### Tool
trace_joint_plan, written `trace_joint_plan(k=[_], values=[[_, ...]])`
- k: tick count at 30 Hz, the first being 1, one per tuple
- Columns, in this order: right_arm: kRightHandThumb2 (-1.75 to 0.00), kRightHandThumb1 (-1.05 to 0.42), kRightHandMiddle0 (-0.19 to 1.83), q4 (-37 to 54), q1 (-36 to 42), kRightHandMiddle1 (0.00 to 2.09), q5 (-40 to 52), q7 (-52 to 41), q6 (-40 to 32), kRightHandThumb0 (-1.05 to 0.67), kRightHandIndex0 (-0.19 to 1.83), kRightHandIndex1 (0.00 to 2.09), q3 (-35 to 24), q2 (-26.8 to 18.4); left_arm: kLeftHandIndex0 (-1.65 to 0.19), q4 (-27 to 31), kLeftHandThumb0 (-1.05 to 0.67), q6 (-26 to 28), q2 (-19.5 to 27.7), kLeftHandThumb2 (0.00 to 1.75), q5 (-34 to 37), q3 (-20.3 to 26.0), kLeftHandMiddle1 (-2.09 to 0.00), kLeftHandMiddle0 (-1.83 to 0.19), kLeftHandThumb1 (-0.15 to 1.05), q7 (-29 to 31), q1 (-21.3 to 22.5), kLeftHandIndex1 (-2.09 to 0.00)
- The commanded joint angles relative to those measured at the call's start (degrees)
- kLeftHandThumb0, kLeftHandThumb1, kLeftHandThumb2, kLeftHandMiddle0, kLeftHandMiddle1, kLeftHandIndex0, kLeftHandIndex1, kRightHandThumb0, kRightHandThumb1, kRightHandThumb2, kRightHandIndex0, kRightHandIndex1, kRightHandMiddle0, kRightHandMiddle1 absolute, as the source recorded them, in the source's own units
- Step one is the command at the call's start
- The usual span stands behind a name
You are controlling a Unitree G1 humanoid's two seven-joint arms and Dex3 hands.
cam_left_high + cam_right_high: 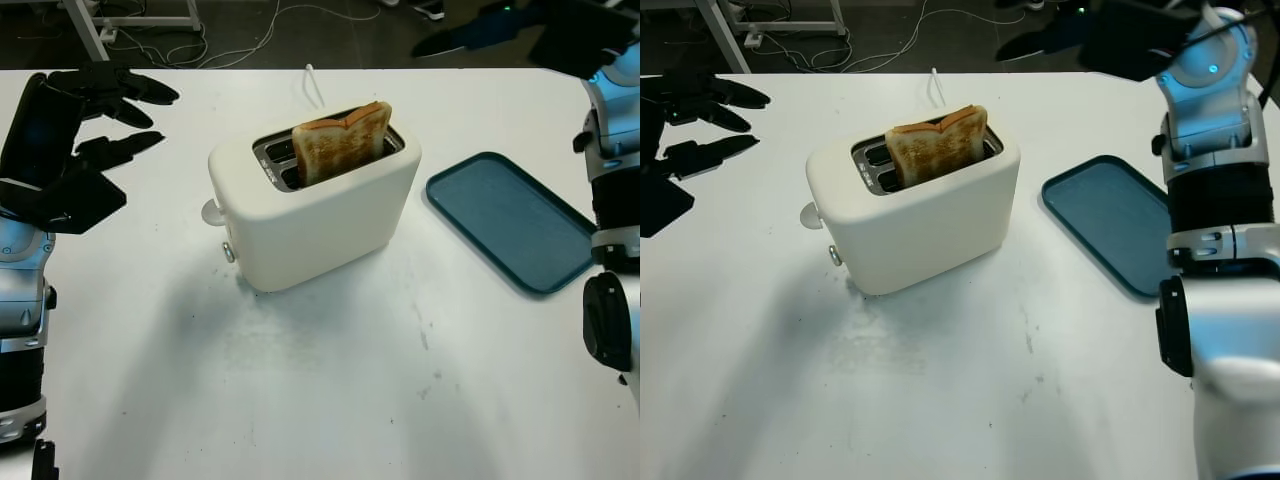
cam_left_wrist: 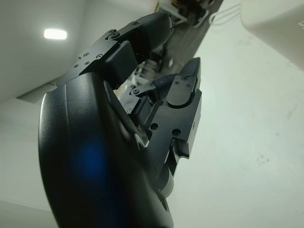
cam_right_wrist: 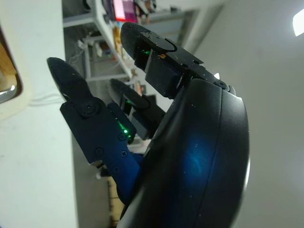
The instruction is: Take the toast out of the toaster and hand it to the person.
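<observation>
A cream two-slot toaster (image 1: 320,215) stands in the middle of the white table. A browned slice of toast (image 1: 342,140) sticks up out of its near slot, leaning a little. My left hand (image 1: 110,115) hovers at the table's left side, open and holding nothing, well left of the toaster. My right hand (image 1: 470,35) is raised above the far right edge of the table, open, above and behind the toaster. A corner of the toaster (image 3: 9,71) appears beside the right hand in the right wrist view.
A dark teal tray (image 1: 510,220) lies flat to the right of the toaster. The toaster's white cord (image 1: 312,85) runs off the far table edge. Cables and a metal stand's legs (image 1: 90,25) are on the floor beyond.
</observation>
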State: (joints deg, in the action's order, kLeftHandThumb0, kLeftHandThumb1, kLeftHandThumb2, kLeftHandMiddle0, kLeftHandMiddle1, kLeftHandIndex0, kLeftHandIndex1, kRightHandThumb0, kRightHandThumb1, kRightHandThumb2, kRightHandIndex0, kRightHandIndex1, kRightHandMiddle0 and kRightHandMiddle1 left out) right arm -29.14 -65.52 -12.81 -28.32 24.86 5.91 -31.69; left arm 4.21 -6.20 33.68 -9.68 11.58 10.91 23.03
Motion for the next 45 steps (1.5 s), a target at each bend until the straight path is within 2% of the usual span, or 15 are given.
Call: trace_joint_plan(k=[1,3,4,5,7,13,19,24,32,36,40,43,44,45], values=[[-0.01,-0.51,0.98,3.05,-0.35,0.02,-1.95,-0.90,0.00,-0.56,1.06,0.04,2.04,0.29,-0.78,0.06,-0.04,-0.48,0.08,0.01,-0.08,0.14,-0.92,-0.73,0.81,-0.43,0.17,-0.54],[-0.02,-0.55,0.96,5.61,-0.30,0.01,-4.91,-2.11,-1.11,-0.64,1.08,0.06,4.47,0.06,-0.78,0.45,-0.05,0.09,-0.06,0.01,-0.14,0.12,-0.92,-0.73,0.81,-0.46,0.01,-0.54],[-0.02,-0.56,0.96,6.87,-0.15,0.01,-5.99,-2.85,-2.15,-0.66,1.07,0.27,5.46,0.15,-0.77,0.51,-0.05,0.13,-0.19,0.01,-0.02,0.12,-0.92,-0.73,0.82,-0.46,-0.06,-0.54],[-0.01,-0.54,0.95,7.80,0.11,0.01,-6.56,-3.55,-2.77,-0.65,0.87,0.67,6.37,0.57,-0.77,0.61,-0.04,0.23,-0.35,0.01,0.08,0.13,-0.92,-0.72,0.82,-0.50,-0.15,-0.54],[0.00,-0.52,0.95,9.46,0.88,0.01,-7.94,-4.28,-3.88,-0.67,0.67,0.87,7.99,1.48,-0.77,0.87,-0.02,0.61,-0.55,0.01,0.20,0.14,-0.92,-0.72,0.82,-0.52,-0.30,-0.54],[0.00,-0.53,0.92,9.25,3.78,0.00,-10.53,-1.85,-1.05,-0.70,0.47,0.92,10.73,3.52,-0.76,1.56,0.01,1.23,-0.56,0.01,-0.08,0.24,-0.92,-0.71,0.82,-0.47,-0.83,-0.54],[-0.01,-0.56,0.90,6.15,4.21,0.00,-12.55,0.23,1.66,-0.60,0.45,0.91,12.22,4.54,-0.76,2.22,0.01,2.09,-0.63,0.01,0.01,0.21,-0.91,-0.71,0.82,-0.36,-1.00,-0.54],[-0.01,-0.59,0.87,4.39,3.81,0.00,-13.53,-0.15,2.42,-0.60,0.40,0.96,13.02,4.70,-0.76,2.78,0.02,2.99,-1.01,0.01,0.15,0.19,-0.91,-0.70,0.82,-0.41,-1.01,-0.53],[-0.01,-0.60,0.90,1.81,3.81,0.01,-17.11,3.01,4.33,-0.50,0.44,1.00,14.12,4.36,-0.76,3.04,0.02,3.26,-0.80,0.01,-0.56,0.14,-0.91,-0.71,0.82,-0.68,-1.15,-0.53],[-0.01,-0.61,0.91,1.46,3.59,0.02,-18.56,3.38,4.35,-0.47,0.51,0.94,14.40,3.76,-0.76,2.65,0.02,2.83,-0.86,0.01,-0.08,0.16,-0.91,-0.72,0.82,-0.63,-0.99,-0.53],[0.00,-0.60,1.00,1.97,3.61,0.06,-17.67,2.04,3.58,-0.38,0.62,0.88,13.93,3.33,-0.77,2.22,0.02,2.42,-0.94,0.01,0.31,0.22,-0.92,-0.72,0.82,-0.59,-0.74,-0.53],[-0.01,-0.61,1.10,3.35,3.14,0.12,-18.68,-0.05,1.95,-0.36,0.82,0.96,14.32,2.38,-0.77,1.61,0.01,1.65,-0.84,0.01,0.19,0.14,-0.93,-0.72,0.81,-0.72,-0.46,-0.53],[-0.01,-0.63,1.17,4.30,2.96,0.26,-19.57,-0.84,0.71,-0.36,0.89,1.27,14.58,2.12,-0.77,1.49,0.00,1.51,-0.85,0.01,0.17,0.13,-0.93,-0.71,0.82,-0.76,-0.41,-0.54],[-0.01,-0.64,1.08,5.12,2.87,0.59,-20.42,-1.12,-0.08,-0.38,0.92,1.40,14.75,1.91,-0.77,1.36,0.00,1.38,-0.93,0.01,0.25,0.13,-0.93,-0.71,0.82,-0.78,-0.33,-0.54]])
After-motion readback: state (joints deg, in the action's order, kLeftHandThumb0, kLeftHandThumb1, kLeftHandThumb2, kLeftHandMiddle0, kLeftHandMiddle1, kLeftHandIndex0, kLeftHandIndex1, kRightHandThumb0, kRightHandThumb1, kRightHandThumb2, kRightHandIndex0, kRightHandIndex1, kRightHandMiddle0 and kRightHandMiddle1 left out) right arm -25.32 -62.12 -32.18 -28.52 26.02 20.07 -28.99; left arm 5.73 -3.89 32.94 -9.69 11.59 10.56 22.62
